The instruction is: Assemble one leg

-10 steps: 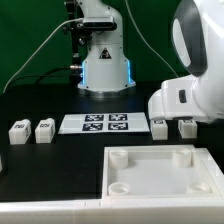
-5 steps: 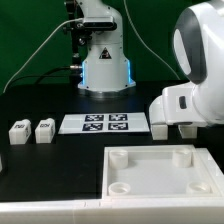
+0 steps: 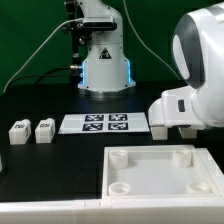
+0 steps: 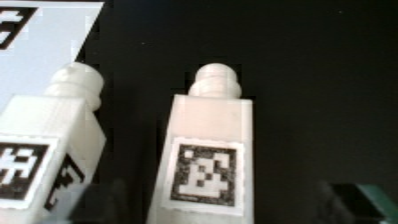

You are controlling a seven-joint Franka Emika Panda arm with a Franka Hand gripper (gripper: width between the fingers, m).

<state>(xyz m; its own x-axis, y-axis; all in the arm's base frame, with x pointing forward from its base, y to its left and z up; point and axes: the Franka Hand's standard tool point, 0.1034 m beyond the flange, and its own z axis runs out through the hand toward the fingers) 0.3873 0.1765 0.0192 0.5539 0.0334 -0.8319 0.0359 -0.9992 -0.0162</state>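
Note:
In the wrist view a leg (image 4: 214, 145), a small white block with a knob on one end and a black-and-white tag on its face, lies on the black table. My gripper (image 4: 231, 206) is open, with one dark finger on each side of this leg and a gap on both sides. A second leg (image 4: 50, 125) lies right beside it. In the exterior view the white arm (image 3: 188, 95) hangs low at the right and hides the gripper and these two legs. Two more legs (image 3: 19, 131) (image 3: 44, 130) lie at the exterior view's left.
The marker board (image 3: 105, 123) lies mid-table; its corner shows in the wrist view (image 4: 39, 40). The large white square tray-like piece with round corner sockets (image 3: 160, 172) sits at the front. The robot base (image 3: 105, 65) stands at the back.
The arm has shifted down in the exterior view, and now covers the two legs by the marker board. In the last half second it barely moved.

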